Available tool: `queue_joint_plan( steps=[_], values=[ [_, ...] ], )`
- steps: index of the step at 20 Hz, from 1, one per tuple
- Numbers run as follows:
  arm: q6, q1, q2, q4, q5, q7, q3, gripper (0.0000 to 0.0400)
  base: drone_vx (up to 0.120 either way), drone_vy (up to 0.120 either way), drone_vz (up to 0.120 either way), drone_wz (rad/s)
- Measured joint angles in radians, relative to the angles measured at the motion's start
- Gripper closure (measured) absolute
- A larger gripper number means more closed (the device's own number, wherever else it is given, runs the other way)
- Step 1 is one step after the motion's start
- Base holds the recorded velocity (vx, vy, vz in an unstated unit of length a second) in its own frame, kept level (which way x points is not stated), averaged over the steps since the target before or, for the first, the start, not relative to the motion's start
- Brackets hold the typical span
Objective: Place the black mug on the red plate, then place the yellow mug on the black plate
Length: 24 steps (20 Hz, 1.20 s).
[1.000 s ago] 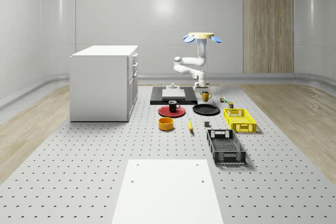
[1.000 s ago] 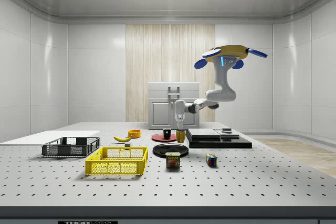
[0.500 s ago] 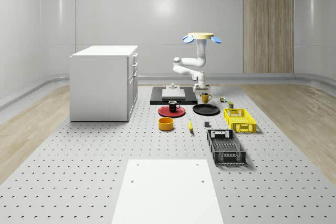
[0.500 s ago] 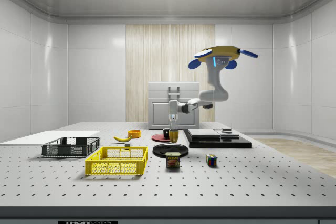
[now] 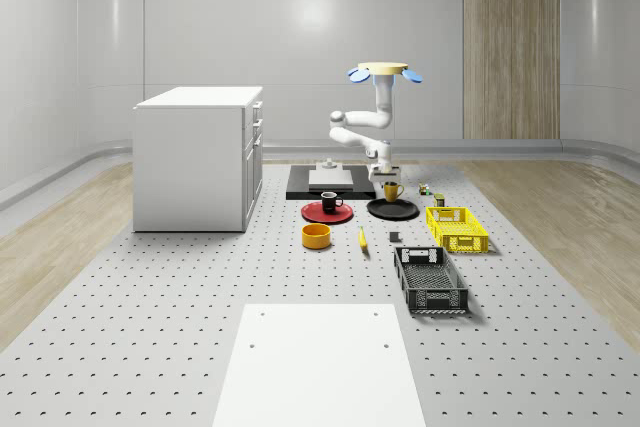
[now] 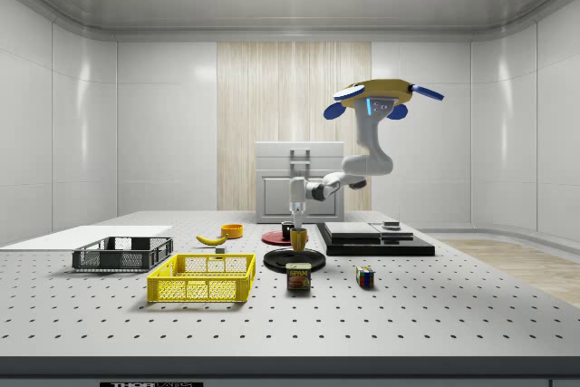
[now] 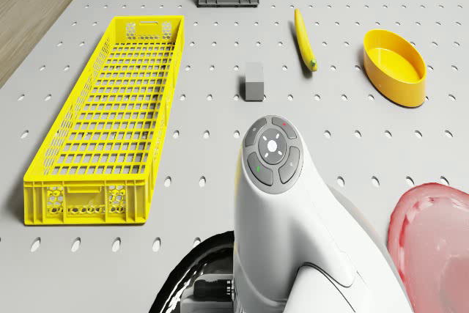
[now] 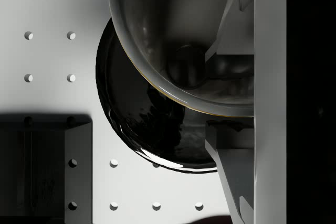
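The black mug [image 5: 331,201] stands on the red plate [image 5: 327,214], and both appear in the side view too, black mug [image 6: 287,230] on red plate [image 6: 275,238]. My gripper [image 5: 388,178] is shut on the yellow mug [image 5: 392,190], holding it upright just above the black plate [image 5: 393,211]. From the side, the yellow mug [image 6: 299,238] hangs under the gripper [image 6: 297,224] over the black plate [image 6: 294,261]. In the wrist view the mug's inside [image 8: 184,40] sits against one finger [image 8: 237,14], with the black plate [image 8: 139,124] below. The drone [image 6: 381,97] hovers above the arm.
A black platform [image 5: 330,183] lies behind the plates, and a white cabinet [image 5: 198,157] stands at the whole-scene view's left. An orange bowl [image 5: 317,235], banana [image 5: 362,238], yellow crate [image 5: 457,228] and dark crate [image 5: 430,279] lie nearer. A can [image 6: 299,276] and cube [image 6: 365,276] sit close by.
The drone and arm have shifted toward the side view's left, carrying the yellow mug from beside the platform to over the black plate. The black mug stayed put.
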Motion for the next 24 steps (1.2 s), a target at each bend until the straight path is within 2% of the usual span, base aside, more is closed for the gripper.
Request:
queue_joint_plan(
  steps=[11, 13, 16, 19, 24],
  values=[
    [0.041, -0.026, 0.030, 0.056, -0.085, -0.002, -0.090, 0.0290, 0.000, 0.000, 0.000, 0.000],
    [0.043, -0.028, 0.034, 0.062, -0.093, -0.002, -0.098, 0.0176, 0.000, 0.000, 0.000, 0.000],
    [0.036, -0.023, 0.035, 0.055, -0.087, -0.004, -0.089, 0.0083, 0.000, 0.000, 0.000, 0.000],
    [0.021, -0.014, 0.031, 0.039, -0.068, -0.005, -0.067, 0.0039, 0.000, 0.000, 0.000, 0.000],
    [-0.004, 0.001, 0.024, 0.013, -0.033, -0.006, -0.026, 0.0011, 0.000, 0.000, 0.000, 0.000]
  ],
)
